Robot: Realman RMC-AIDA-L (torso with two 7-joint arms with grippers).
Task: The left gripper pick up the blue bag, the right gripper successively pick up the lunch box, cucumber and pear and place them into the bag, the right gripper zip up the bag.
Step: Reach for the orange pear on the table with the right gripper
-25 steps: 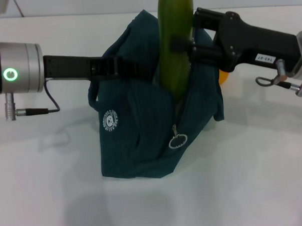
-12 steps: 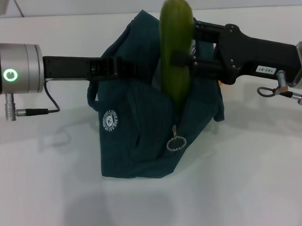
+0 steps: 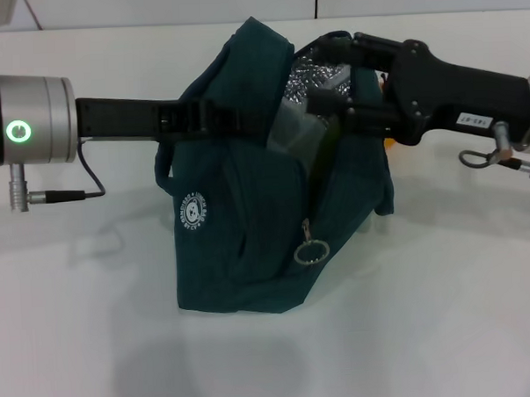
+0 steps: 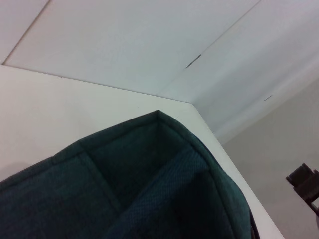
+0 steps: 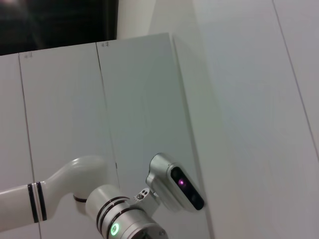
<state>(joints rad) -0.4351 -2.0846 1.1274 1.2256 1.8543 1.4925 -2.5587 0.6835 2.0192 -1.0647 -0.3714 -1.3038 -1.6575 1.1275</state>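
The blue bag (image 3: 249,243) stands upright on the white table, mouth open and its foil lining (image 3: 317,73) showing. My left gripper (image 3: 244,117) reaches in from the left and is shut on the bag's upper edge; the lower part of the left wrist view is filled with the bag's fabric (image 4: 149,189). My right gripper (image 3: 327,103) hangs open over the bag's mouth. The cucumber (image 3: 330,147) is down inside the bag, with only a dark green sliver visible below the fingers. The lunch box (image 3: 288,131) lies in the bag beside it. An orange bit of the pear (image 3: 389,144) peeks out behind the right gripper.
The zipper's metal ring pull (image 3: 311,251) hangs on the bag's front, next to a white round logo (image 3: 192,212). The white table (image 3: 446,314) spreads all around the bag. The right wrist view shows only wall panels and my own left arm joint (image 5: 117,224).
The cucumber, held upright above the bag a second ago, has dropped out of the right gripper into the bag. The right gripper sank slightly. The left arm and the bag stayed still.
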